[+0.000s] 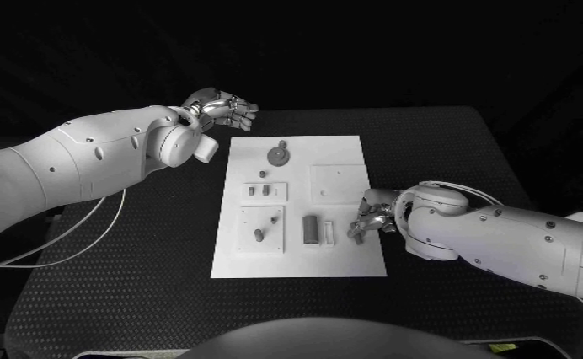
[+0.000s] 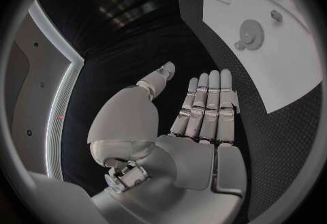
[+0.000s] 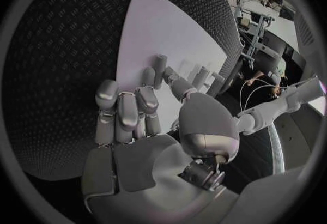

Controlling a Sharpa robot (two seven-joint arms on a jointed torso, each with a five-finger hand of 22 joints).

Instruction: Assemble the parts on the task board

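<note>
From my seat the head view is dim, nearly without colour: the black table [image 1: 146,292] swallows the light while the white board [image 1: 340,249] glares pale. Shadows under the arms are faint. Both wrist views bulge, bending the board's straight edges, and a dark frame rings each circle. Small parts stay soft.

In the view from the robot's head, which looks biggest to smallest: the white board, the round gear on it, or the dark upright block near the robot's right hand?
1. White board, by far the largest.
2. Gear and dark block: they look about alike, the gear rounder, the block longer and narrower, so I won't rank them.
</note>
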